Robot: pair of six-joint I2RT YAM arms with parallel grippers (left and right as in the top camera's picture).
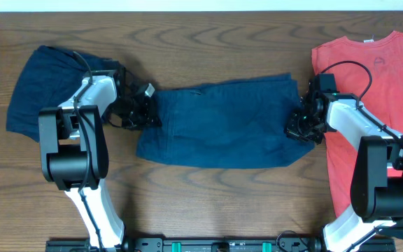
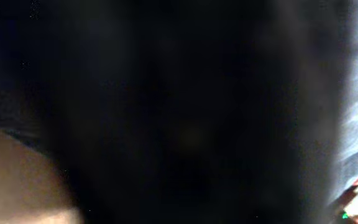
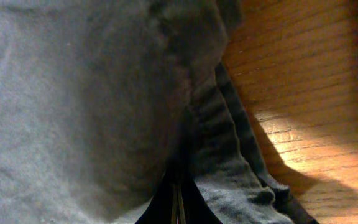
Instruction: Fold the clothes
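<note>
Two shorts (image 1: 44, 91), one T-shirt (image 1: 369, 77), right tool (image 1: 298, 128) clenching middle shorts (image 1: 219, 122), left tool (image 1: 144, 113) state unclear

This is looking like a robotics lab bench: a left arm (image 1: 82, 150) and right arm (image 1: 380, 175) are standing on a black rail (image 1: 187, 246) at the edge of a wood-grain counter (image 1: 215, 199), with shorts (image 1: 222, 129) lying between the left fingers (image 1: 138, 113) and right fingers (image 1: 299, 127).
</note>
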